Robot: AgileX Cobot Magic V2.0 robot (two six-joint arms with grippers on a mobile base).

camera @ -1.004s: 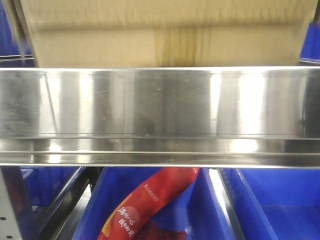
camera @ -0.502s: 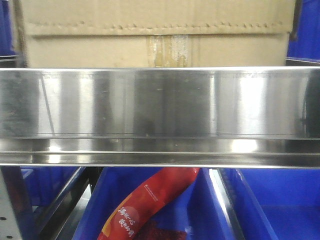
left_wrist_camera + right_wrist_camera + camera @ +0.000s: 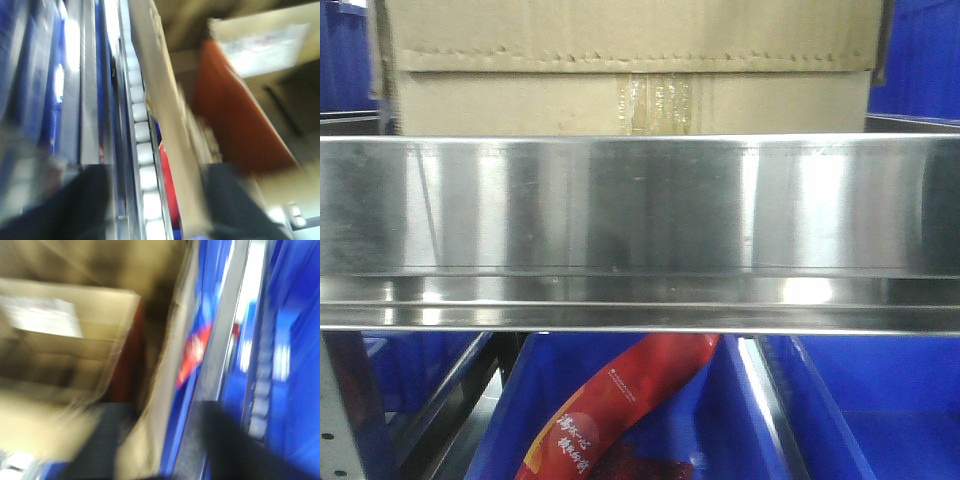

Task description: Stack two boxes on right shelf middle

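Brown corrugated cardboard fills the top of the front view: a box (image 3: 630, 65) sits just behind the shelf rail (image 3: 640, 215), its yellowed tape strip (image 3: 655, 103) above the rail's middle. Below the rail lie blue bins (image 3: 860, 410) and a red packet (image 3: 610, 415). Both wrist views are badly blurred. The left gripper (image 3: 155, 205) shows dark fingers either side of a cardboard wall (image 3: 165, 120), contact unclear. The right gripper (image 3: 150, 445) is a dark smear beside cardboard (image 3: 165, 405); its opening cannot be judged.
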